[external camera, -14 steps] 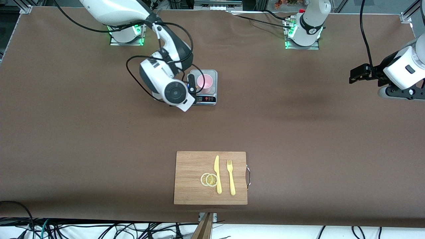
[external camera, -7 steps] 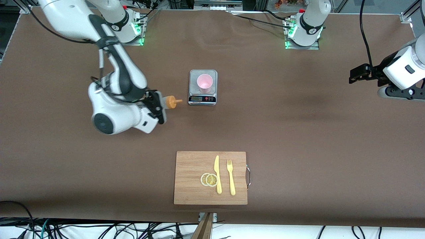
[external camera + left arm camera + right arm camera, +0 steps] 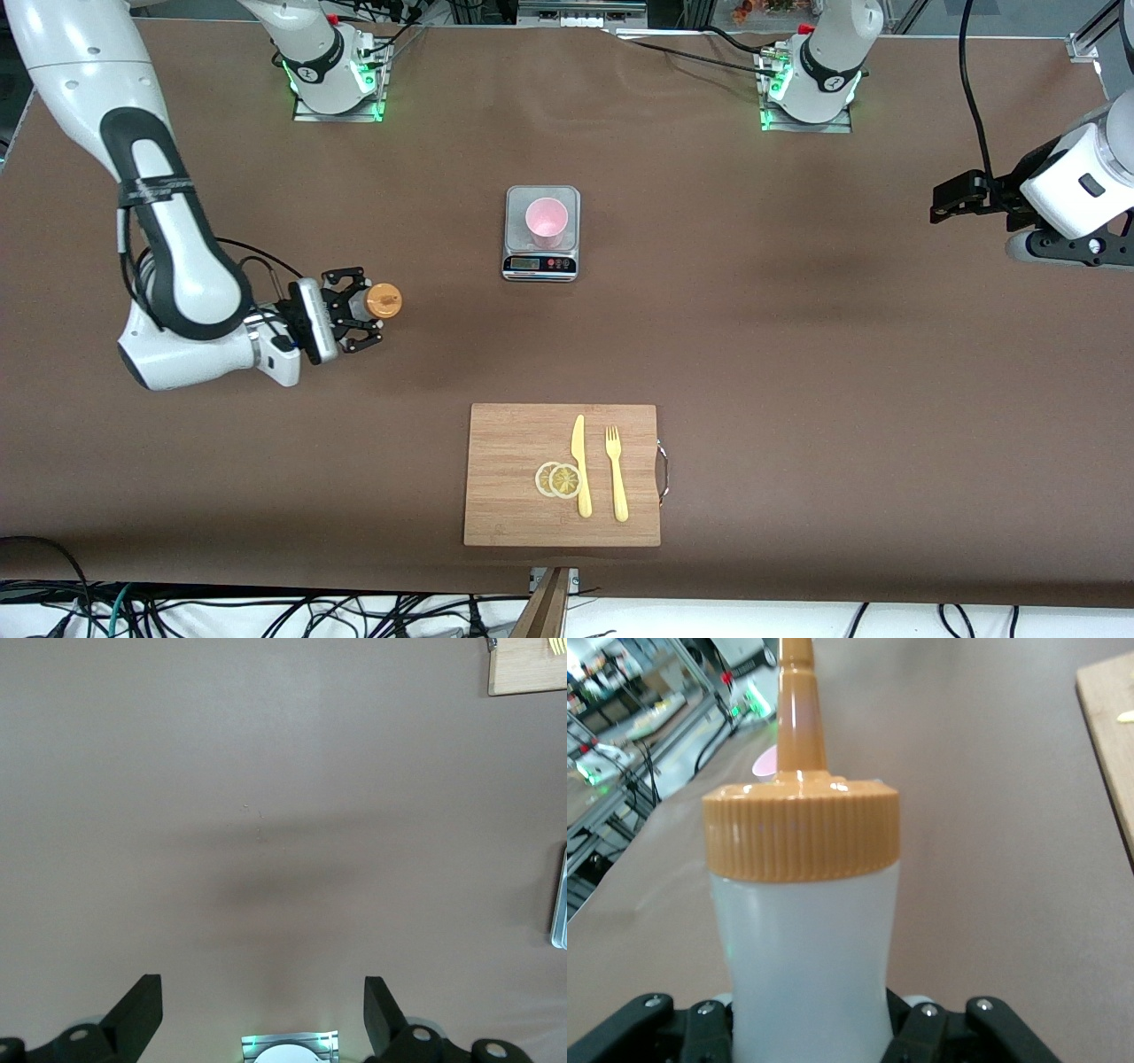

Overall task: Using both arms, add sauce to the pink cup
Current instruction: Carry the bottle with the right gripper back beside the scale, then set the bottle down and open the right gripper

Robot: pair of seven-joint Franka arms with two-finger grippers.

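The sauce bottle [image 3: 383, 301], whitish with an orange nozzle cap, stands upright in my right gripper [image 3: 356, 312], which is shut on its body over the table toward the right arm's end. In the right wrist view the bottle [image 3: 806, 966] fills the middle, with the fingers pressed on both sides. The pink cup [image 3: 546, 218] stands on the small scale [image 3: 541, 263], apart from the bottle, and shows as a pink sliver [image 3: 765, 764] beside the nozzle. My left gripper [image 3: 952, 199] waits open and empty at the left arm's end, seen in its wrist view [image 3: 263, 1014].
A wooden cutting board [image 3: 505, 443] lies near the front camera with a yellow knife [image 3: 580, 465], a yellow fork [image 3: 616, 474] and two lemon slices [image 3: 558, 479]. Its corner [image 3: 527, 665] shows in the left wrist view. The arm bases stand along the table's robot edge.
My right arm has swung away from the cup toward its own end of the table, carrying the bottle. The bottle has turned from tipped over to upright. The left arm has not moved.
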